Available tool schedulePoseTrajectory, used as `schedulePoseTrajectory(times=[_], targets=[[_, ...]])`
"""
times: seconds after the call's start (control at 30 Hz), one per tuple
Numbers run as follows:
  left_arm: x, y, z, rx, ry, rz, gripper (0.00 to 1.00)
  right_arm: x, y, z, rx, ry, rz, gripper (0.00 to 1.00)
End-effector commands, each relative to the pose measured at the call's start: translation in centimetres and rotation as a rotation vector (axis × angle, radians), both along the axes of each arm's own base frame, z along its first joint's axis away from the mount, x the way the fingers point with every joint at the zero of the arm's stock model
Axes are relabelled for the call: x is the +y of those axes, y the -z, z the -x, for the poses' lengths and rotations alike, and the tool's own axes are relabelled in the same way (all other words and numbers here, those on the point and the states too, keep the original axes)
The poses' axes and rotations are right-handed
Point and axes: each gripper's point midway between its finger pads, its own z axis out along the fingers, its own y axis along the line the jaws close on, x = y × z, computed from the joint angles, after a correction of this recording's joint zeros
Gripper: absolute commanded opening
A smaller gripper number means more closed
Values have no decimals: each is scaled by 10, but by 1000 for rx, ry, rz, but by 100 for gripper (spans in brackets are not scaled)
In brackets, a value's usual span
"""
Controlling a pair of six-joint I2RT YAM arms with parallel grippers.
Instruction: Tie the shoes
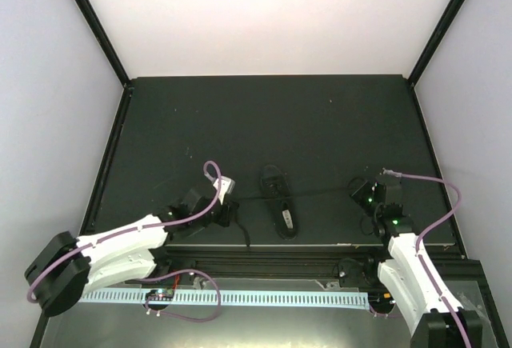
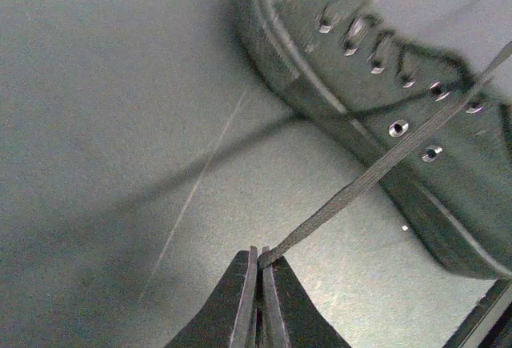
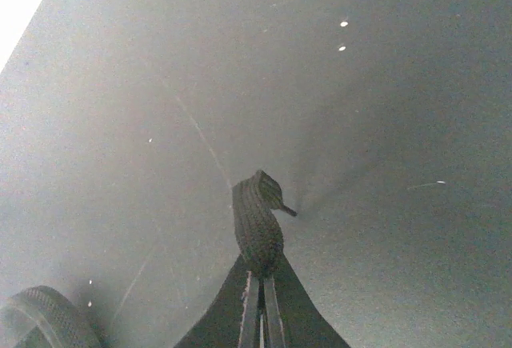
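The shoe (image 1: 278, 202) is small and mostly black and lies on the dark table (image 1: 272, 116) between my two arms. In the left wrist view the shoe (image 2: 384, 100) shows its metal eyelets at the upper right. My left gripper (image 1: 232, 209) is just left of the shoe and is shut (image 2: 262, 258) on a thin black lace (image 2: 376, 174) that runs taut up and across the shoe. On the shoe's right, my right gripper (image 1: 358, 191) is shut (image 3: 261, 274) on a folded end of lace (image 3: 256, 220). A taut lace (image 1: 320, 193) links the shoe to it.
A white slotted cable duct (image 1: 256, 297) runs along the near edge between the arm bases. Purple cables (image 1: 432, 180) loop over both arms. Black frame posts (image 1: 96, 24) and pale walls enclose the table on the left, right and back.
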Motion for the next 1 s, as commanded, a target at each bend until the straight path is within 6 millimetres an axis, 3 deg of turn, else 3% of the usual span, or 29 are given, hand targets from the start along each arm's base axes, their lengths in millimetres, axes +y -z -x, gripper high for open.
schedulePoseTrajectory(times=[0.0,0.4,0.67,0.83,0.97], targets=[[-10,11,-8,44,38,-42,2,-21,9,5,25,116,10,2],[-86,26,-46,94,232,-31,2,-5,11,6,19,45,-60,2],[-119,25,-75,87,275,12,1,3,20,9,24,14,-94,1],[-116,26,-86,83,254,18,2,5,21,8,27,2,-96,2],[-100,28,-78,79,264,4,1,5,16,6,13,-7,-91,2]])
